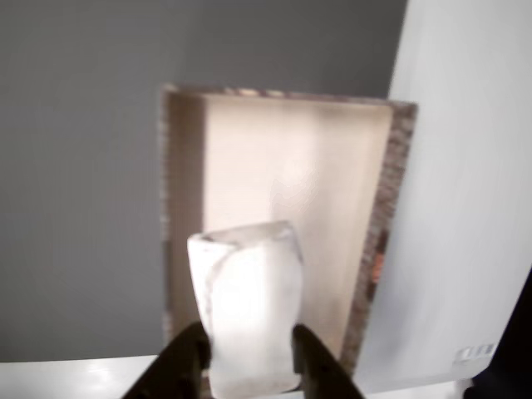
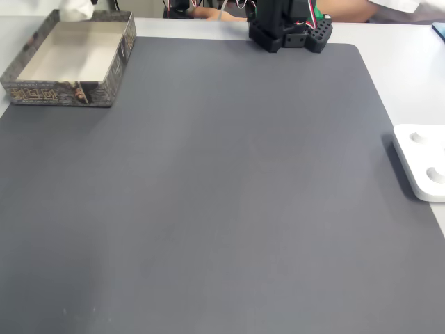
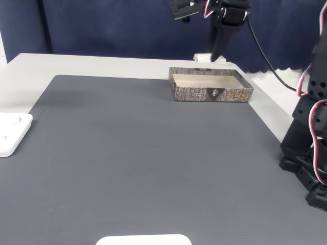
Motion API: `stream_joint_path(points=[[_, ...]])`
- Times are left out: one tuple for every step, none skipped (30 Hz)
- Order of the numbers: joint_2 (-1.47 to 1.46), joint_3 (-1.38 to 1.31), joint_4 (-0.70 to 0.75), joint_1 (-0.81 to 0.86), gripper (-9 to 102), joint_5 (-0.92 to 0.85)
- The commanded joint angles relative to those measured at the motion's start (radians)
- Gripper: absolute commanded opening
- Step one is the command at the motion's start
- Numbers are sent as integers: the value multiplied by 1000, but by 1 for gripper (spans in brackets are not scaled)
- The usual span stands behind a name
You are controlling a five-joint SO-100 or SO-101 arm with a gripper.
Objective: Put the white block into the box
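In the other view the white block (image 1: 247, 303) stands upright between two black fingers (image 1: 189, 349), with my gripper (image 1: 249, 345) shut on it. It hangs above the near end of the box (image 1: 399, 166), whose pale beige inside is bare. In a fixed view the box (image 2: 59, 92) sits at the mat's far left corner, and the block (image 2: 75, 8) shows at the top edge over the box's far side. In another fixed view my gripper (image 3: 213, 57) points down behind the box (image 3: 212, 94), with the block (image 3: 203, 57) at its tip.
A dark grey mat (image 2: 222, 195) covers the table. Glossy white plastic pieces lie at the mat's edges (image 2: 421, 161) (image 3: 13, 131) (image 3: 143, 240). The arm's black base (image 2: 288, 28) stands at the far edge, with a person's hand (image 2: 208, 12) behind it.
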Motion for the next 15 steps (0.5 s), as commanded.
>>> stream_joint_path(points=[[-15, -109, -32, 21, -2, 38], [-34, -120, -37, 23, -2, 55], [-49, -130, -37, 26, -2, 61], [-63, -135, -38, 28, -2, 66], [-74, -138, -44, 31, -2, 72], [-83, -140, -48, 32, -2, 83], [-91, -143, -49, 34, -2, 89], [-101, -147, -49, 35, -2, 92], [-112, -153, -49, 35, -2, 94], [-123, -160, -49, 35, -2, 95], [-132, -166, -49, 32, -2, 97], [-144, -175, -49, 31, -2, 97], [-155, -186, -48, 31, -2, 101], [-167, -192, -48, 31, -2, 103], [-178, -196, -48, 31, -2, 106]])
